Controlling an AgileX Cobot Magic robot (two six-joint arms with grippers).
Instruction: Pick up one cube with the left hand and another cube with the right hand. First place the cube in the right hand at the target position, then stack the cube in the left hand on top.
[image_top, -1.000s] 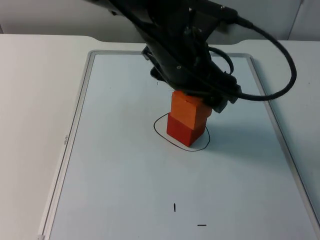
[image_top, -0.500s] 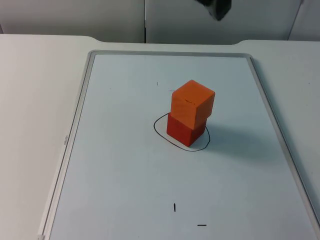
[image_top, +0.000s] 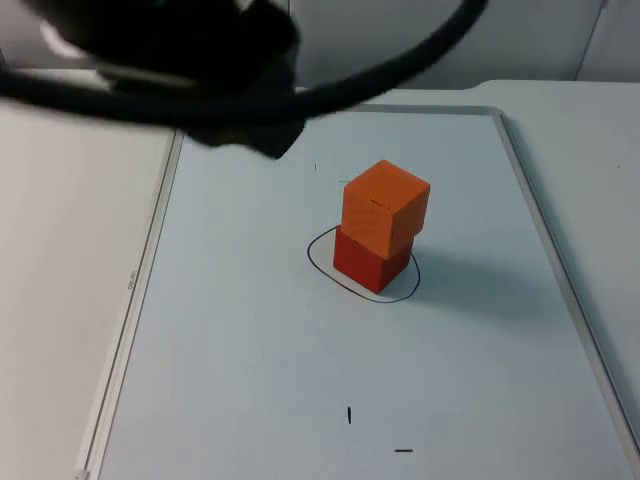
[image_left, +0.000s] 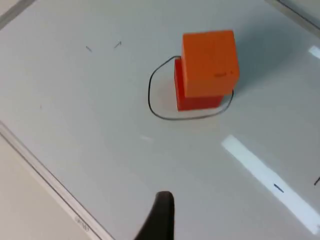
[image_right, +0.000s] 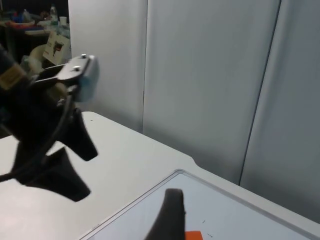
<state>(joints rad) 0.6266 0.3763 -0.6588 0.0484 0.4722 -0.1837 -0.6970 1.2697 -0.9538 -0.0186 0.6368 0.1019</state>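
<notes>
Now the orange cube (image_top: 385, 208) sits on the red cube (image_top: 368, 264) inside the circle (image_top: 322, 262), slightly skewed. The left pincer is part open; we cannot tell the right pincer's state. We judge stacking done: retreat high, left arm (image_top: 190, 75) clear of stack.

The left arm (image_top: 170, 70) is a bulky matte black body with rounded housings and one angular edge. It spreads from nine to twelve o'clock in the top view, with a small pale glint on it toward ten o'clock. In the right wrist view its casing is black and carries a small yellowish patch. The left gripper (image_right: 87, 172) ends in two black wedge-shaped fingers (image_right: 55, 177), broad at the root and pointed at the tip, with a gap between them. The right gripper (image_right: 170, 215) is a matte black shape that tapers to a rounded end.
</notes>
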